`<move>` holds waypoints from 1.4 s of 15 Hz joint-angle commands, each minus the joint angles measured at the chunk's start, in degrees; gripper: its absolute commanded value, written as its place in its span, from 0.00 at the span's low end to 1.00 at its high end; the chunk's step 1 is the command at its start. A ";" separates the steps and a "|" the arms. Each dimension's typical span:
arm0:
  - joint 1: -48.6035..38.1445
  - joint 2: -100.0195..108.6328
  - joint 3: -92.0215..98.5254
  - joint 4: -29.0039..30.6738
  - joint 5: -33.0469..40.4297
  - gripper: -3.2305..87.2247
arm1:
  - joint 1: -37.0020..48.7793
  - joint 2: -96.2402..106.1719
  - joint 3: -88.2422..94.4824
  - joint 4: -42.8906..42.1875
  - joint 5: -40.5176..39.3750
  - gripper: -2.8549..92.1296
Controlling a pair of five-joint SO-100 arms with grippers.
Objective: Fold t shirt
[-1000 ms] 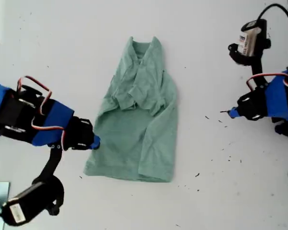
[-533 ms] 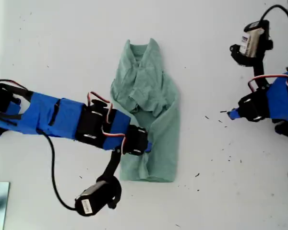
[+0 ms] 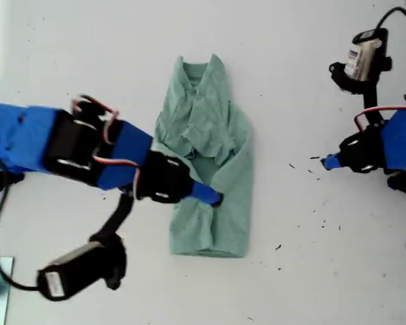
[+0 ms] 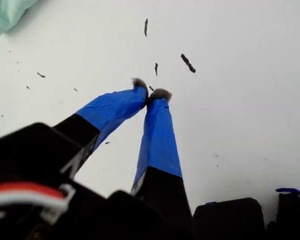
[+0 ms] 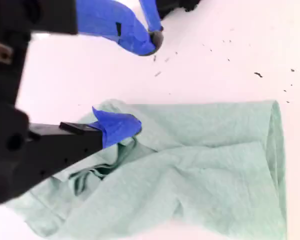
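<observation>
The worktop (image 3: 74, 61) is plain white and matte, dotted with small dark specks toward the exterior view's right. The t shirt (image 3: 213, 135) lies near its middle, partly folded, collar toward the exterior view's top. My second gripper (image 5: 140, 82) is spread open over the shirt's lower half, one tip on the cloth, while my first gripper (image 4: 151, 93) rests with tips closed together on bare worktop at the exterior view's right.

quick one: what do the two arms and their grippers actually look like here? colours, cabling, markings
Both arms are black with blue tape over the link bodies and loose red and white servo wires. My first gripper has two blue-taped fingers with worn dark tips. My second gripper shows the same blue tape. Each carries a black wrist camera with a white label on a black cable.
</observation>
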 commanded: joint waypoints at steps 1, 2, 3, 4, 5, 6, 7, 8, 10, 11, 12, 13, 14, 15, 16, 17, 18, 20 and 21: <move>-2.72 24.43 21.01 1.58 -2.72 0.30 | -0.70 0.62 -0.70 0.70 0.09 0.06; -3.52 37.97 41.84 -6.68 -4.75 0.30 | -0.88 0.62 -0.70 0.70 0.26 0.06; -4.13 53.53 64.07 -17.40 -7.38 0.26 | -1.05 0.62 -0.62 0.70 0.53 0.06; -4.57 68.64 83.23 -23.82 -10.72 0.20 | -1.32 0.62 -0.44 0.62 0.79 0.07; -4.48 82.97 97.47 -25.66 -13.27 0.12 | -1.67 0.62 -0.09 0.44 1.05 0.07; -3.60 96.59 108.02 -23.82 -17.23 0.03 | -1.93 0.62 0.44 0.26 1.58 0.07; -2.11 107.75 113.64 -20.04 -19.95 0.03 | -2.20 0.62 0.88 0.09 2.11 0.07; -1.14 112.76 114.79 -15.47 -21.97 0.03 | -2.29 0.62 1.41 -0.35 2.20 0.07; -0.79 109.25 113.55 -16.35 -21.80 0.03 | -2.11 0.26 1.23 -0.97 2.46 0.06; -0.35 102.22 108.90 -17.75 -21.88 0.03 | -2.20 -1.49 -1.14 -0.97 2.81 0.05; 1.41 90.53 98.44 -18.81 -21.18 0.03 | -2.81 -7.82 -7.29 -1.05 2.29 0.05; 3.43 75.32 82.18 -15.73 -19.69 0.06 | -3.87 -18.46 -18.28 0.88 2.90 0.08; 5.19 61.00 64.42 -10.46 -17.49 0.21 | -5.71 -29.79 -32.26 4.22 3.16 0.24; 6.94 48.52 47.64 -5.19 -13.97 0.27 | -8.09 -40.34 -47.46 8.53 3.16 0.32; 8.09 37.00 31.82 0.53 -10.37 0.29 | -10.28 -50.54 -62.14 13.01 3.16 0.41; 8.96 26.81 18.54 5.54 -8.09 0.29 | -12.13 -59.85 -75.23 16.87 3.25 0.41; 9.32 18.63 10.37 8.00 -7.29 0.29 | -13.71 -66.09 -82.44 16.52 4.31 0.40; 9.58 8.79 6.68 6.33 -7.47 0.30 | -16.08 -74.53 -89.12 14.94 8.88 0.39; 9.49 5.45 6.68 4.66 -7.73 0.31 | -16.70 -76.46 -88.95 13.27 11.43 0.39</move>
